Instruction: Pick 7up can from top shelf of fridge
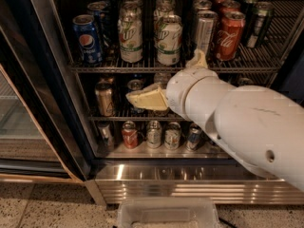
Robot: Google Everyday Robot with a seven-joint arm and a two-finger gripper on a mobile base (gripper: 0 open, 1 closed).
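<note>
- 7up can (168,41) is seen upright at the front of the top shelf (95,68), in the upper middle of the frame. A twin can (130,39) is set just beside it on the left, and more alike are lined up behind.
- On the same shelf a blue Pepsi can (88,39) is placed at the left; a silver can (204,30), a red Coca-Cola can (229,34) and a dark can (259,25) are placed at the right.
- The gripper (164,76) is held before the middle shelf (109,118), below the 7up can and apart from it. Its fingers (147,99) are spread and nothing is grasped.
- The middle shelf is loaded with a few cans, largely hidden by the white arm (247,122).
- A row of cans (153,133) is stood on the lowest level of the fridge (190,184), above its ribbed steel base.
- A clear plastic bin (166,210) is seen at bottom centre; its contents cannot be told.
</note>
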